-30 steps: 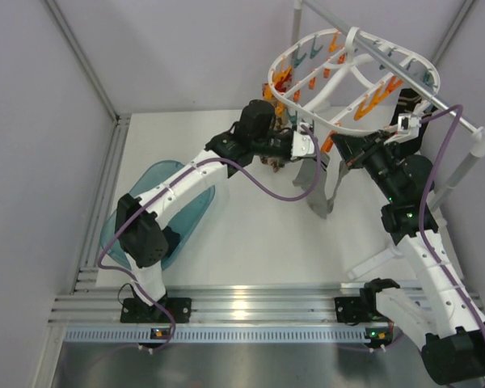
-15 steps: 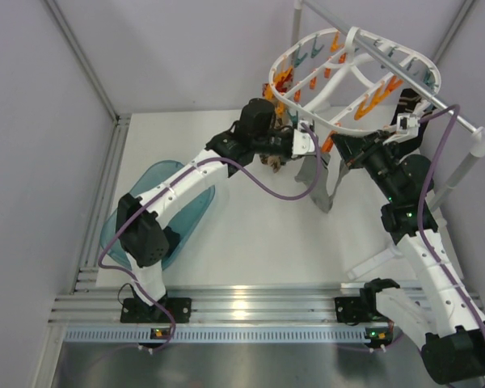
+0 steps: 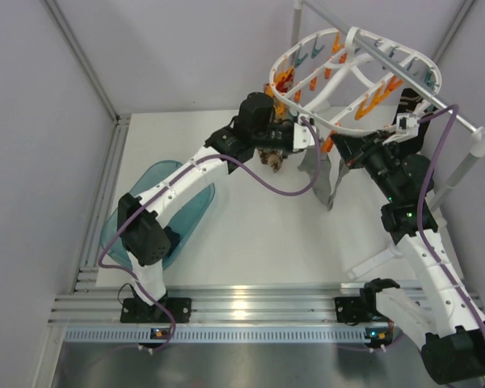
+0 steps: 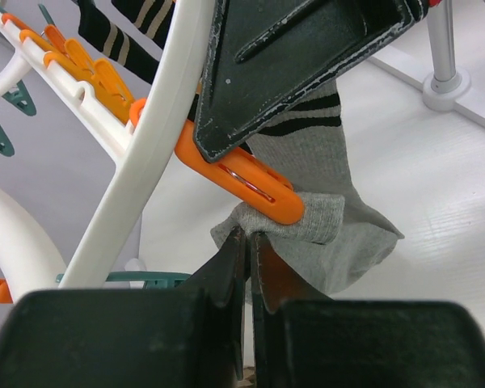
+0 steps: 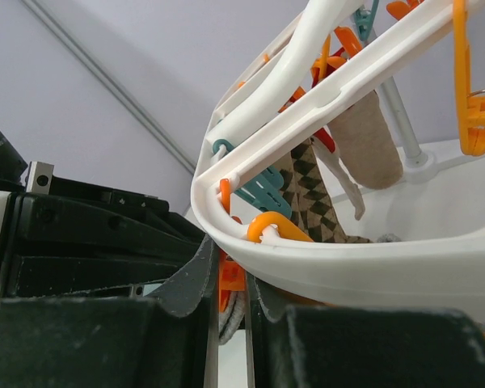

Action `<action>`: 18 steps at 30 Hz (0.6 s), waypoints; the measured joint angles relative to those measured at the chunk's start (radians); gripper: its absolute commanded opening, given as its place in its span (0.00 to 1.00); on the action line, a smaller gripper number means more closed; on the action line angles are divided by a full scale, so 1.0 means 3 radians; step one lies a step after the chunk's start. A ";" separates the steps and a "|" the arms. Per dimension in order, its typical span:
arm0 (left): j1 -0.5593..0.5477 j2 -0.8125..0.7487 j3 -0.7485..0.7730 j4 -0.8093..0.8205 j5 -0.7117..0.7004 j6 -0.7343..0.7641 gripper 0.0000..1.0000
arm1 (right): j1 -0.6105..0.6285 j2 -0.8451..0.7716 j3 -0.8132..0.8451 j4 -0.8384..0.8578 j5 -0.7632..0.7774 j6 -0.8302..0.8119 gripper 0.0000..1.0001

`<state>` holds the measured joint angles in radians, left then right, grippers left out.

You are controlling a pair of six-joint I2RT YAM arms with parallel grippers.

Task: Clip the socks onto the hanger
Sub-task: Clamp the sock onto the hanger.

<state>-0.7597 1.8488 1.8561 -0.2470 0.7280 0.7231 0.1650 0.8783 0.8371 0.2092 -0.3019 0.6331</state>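
Low centre, the left gripper (image 4: 246, 246) pinches the cuff of the limp grey fabric sock (image 4: 339, 242). The right gripper (image 5: 230, 279) squeezes an orange plastic peg (image 4: 250, 182) under the white oval plastic hanger (image 4: 158, 137).

white table (image 3: 250, 234) bears a teal tub (image 3: 194, 212) at its left edge.

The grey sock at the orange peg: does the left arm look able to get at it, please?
Probably yes: the left gripper, shut, sits right at the grey sock's edge below the orange peg, unobstructed.
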 measured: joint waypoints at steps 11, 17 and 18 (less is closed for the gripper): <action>-0.0022 0.0034 0.0032 -0.0099 -0.0043 0.0001 0.00 | 0.0000 0.0006 0.0000 -0.0001 0.0004 -0.0008 0.00; -0.0043 0.0095 0.0167 -0.0188 -0.0169 -0.0188 0.00 | -0.0009 0.0022 0.0000 -0.0001 0.0005 -0.0009 0.00; -0.0048 0.0120 0.0212 -0.0211 -0.0209 -0.0242 0.00 | -0.0009 0.0023 0.0000 -0.0001 0.0005 -0.0009 0.00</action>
<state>-0.7742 1.8847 1.9198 -0.3103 0.6655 0.6506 0.1623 0.8852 0.8371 0.2089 -0.3004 0.6304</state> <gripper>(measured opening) 0.034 0.099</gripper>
